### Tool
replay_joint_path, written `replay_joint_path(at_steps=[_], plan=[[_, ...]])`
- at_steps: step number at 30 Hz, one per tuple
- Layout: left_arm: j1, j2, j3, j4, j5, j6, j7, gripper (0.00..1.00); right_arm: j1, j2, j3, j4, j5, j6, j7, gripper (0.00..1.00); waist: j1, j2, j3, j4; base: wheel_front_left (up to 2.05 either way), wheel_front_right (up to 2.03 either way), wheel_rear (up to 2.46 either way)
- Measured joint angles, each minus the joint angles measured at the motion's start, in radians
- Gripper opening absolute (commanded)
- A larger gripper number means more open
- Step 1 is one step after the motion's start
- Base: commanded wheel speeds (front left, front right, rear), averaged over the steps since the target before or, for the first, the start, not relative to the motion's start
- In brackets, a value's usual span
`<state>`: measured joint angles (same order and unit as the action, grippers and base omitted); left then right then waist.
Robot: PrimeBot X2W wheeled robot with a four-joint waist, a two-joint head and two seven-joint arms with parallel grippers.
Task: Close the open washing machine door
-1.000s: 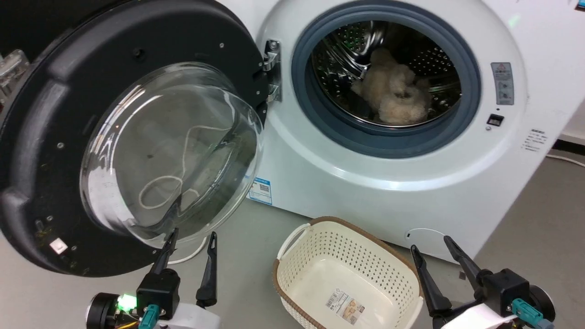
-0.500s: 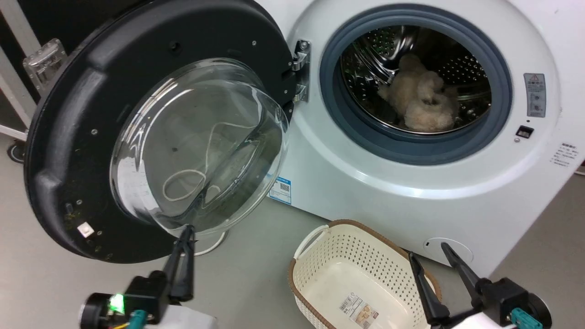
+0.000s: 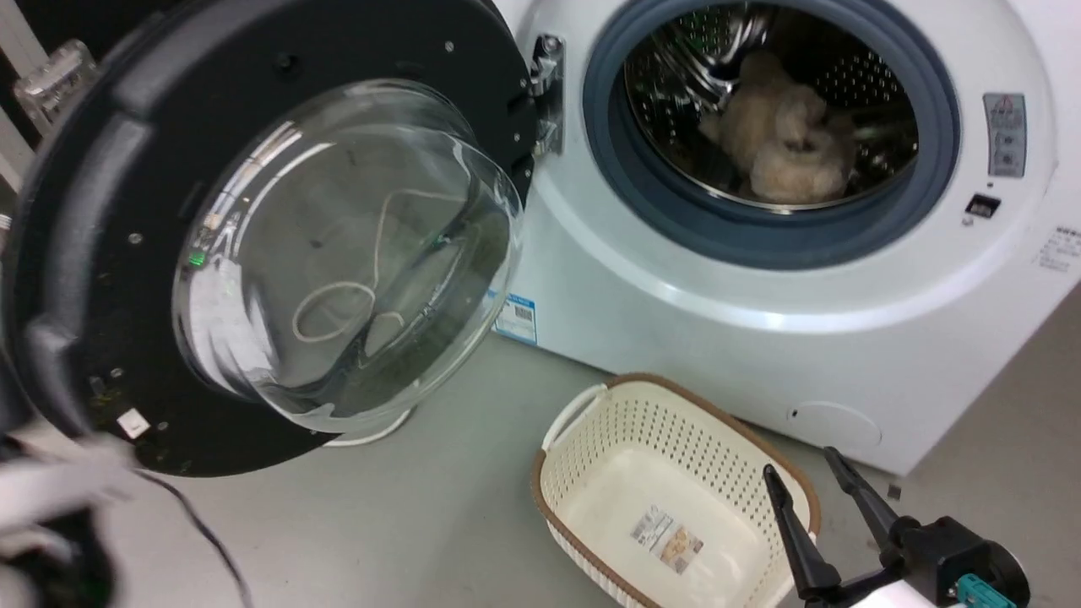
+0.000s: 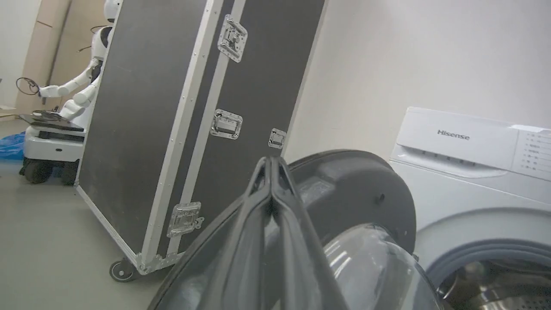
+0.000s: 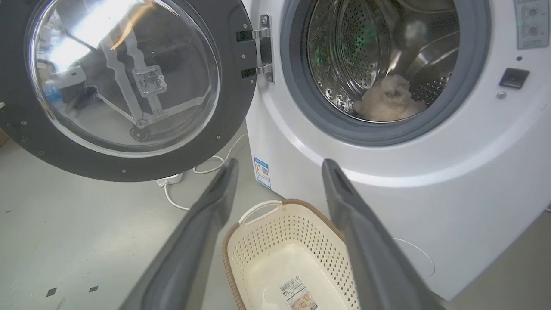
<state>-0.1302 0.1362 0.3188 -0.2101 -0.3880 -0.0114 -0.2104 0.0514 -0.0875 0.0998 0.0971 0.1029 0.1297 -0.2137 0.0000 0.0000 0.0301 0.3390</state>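
- The washing machine door (image 3: 279,245) is swung wide open & takes up the left half of the head pic. It has a black rim w/ a big see-thru glass bowl in the middle.
- Its metal hinge (image 3: 545,93) is at the top middle, betw the door & the round hole of the white washer (image 3: 676,338).
- Top right, inside the shiny drum (image 3: 667,59), lies a fluffy tan lump (image 3: 781,139).
- L hand (image 4: 272,160): in the left wrist pic its 2 dark fingers are pressed together at the tips, w/ nothing betw them. They rise in front of the door's black rim. Can't tell if they touch it.
- Head pic, btm left: a pale blurry arm (image 3: 51,481) just under the door.
- R hand (image 3: 798,463): btm right, fingers spread apart, holding nothing. It is by the right end of a cream basket (image 3: 591,439).
- The basket stands on the grey floor (image 3: 405,523) just in front of the washer, w/ a sticker (image 3: 667,540) on its bottom.
- Left wrist pic: a tall black case (image 4: 172,107) w/ metal edges stands left of the door. A white robot (image 4: 56,144) is at the far left.
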Motion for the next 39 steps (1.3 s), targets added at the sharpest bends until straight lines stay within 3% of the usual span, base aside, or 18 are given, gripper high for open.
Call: replay_joint_path(at_steps=[8, 15, 21, 25, 32, 39], plan=[[-0.238, 0.21, 0.216, 0.209, -0.258, 0.044, 0.199, 0.0, -0.02, -0.027, 0.003, 0.013, 0.022, 0.0, -0.018, 1.0, 0.0001, 0.0, 0.053, -0.021, 0.0, 0.0, 0.0], [-0.34, 0.295, 0.311, 0.461, -0.491, 0.105, 0.469, 0.0, -0.026, -0.029, 0.017, 0.031, 0.036, 0.0, -0.032, 1.0, 0.0, 0.0, 0.06, -0.028, 0.0, 0.0, 0.0], [-0.384, 0.296, 0.317, 0.591, -0.667, 0.167, 0.743, 0.0, -0.026, -0.038, 0.033, 0.042, 0.041, 0.0, -0.043, 1.0, 0.0, 0.0, 0.059, -0.02, 0.0, 0.0, 0.0], [-0.382, 0.274, 0.274, 0.59, -0.712, 0.156, 0.862, 0.0, -0.026, -0.041, 0.035, 0.043, 0.043, 0.0, -0.043, 1.0, 0.0, 0.0, 0.057, -0.02, 0.0, 0.0, 0.0], [-0.335, 0.249, 0.246, 0.524, -0.753, 0.148, 0.97, 0.0, -0.024, -0.042, 0.033, 0.05, 0.048, 0.0, -0.043, 1.0, 0.0, 0.0, 0.041, -0.023, 0.0, 0.0, 0.0], [-0.208, 0.202, 0.222, 0.399, -0.843, 0.121, 1.147, 0.0, -0.016, -0.029, 0.018, 0.064, 0.048, 0.0, -0.044, 1.0, -0.0001, 0.0, -0.004, -0.031, 0.0, 0.0, 0.0]])
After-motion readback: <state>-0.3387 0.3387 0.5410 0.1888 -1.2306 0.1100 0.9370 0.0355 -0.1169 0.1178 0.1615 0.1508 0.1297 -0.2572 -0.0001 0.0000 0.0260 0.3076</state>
